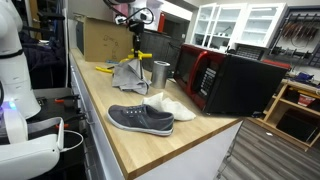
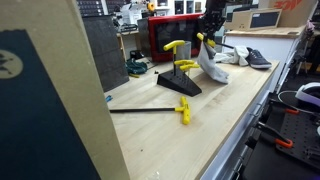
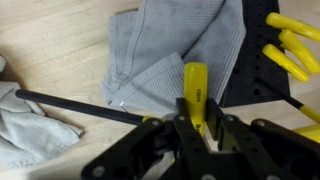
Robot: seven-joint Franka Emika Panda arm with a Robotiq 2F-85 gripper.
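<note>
Starting at the left of the wrist view, a thin black rod (image 3: 70, 105) extends above the light wooden counter (image 3: 50, 50), near a crumpled grey cloth (image 3: 180, 45). At centre, my claw (image 3: 197, 115) is clamped on the rod's yellow T-handle (image 3: 195, 82) above that cloth. Right of it stands a black rack with yellow prongs (image 3: 258, 60).

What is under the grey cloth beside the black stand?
The grey cloth hangs from the yellow handle above the wooden counter; its right edge seems to overlap the black stand. Anything else beneath is covered and cannot be seen.
</note>
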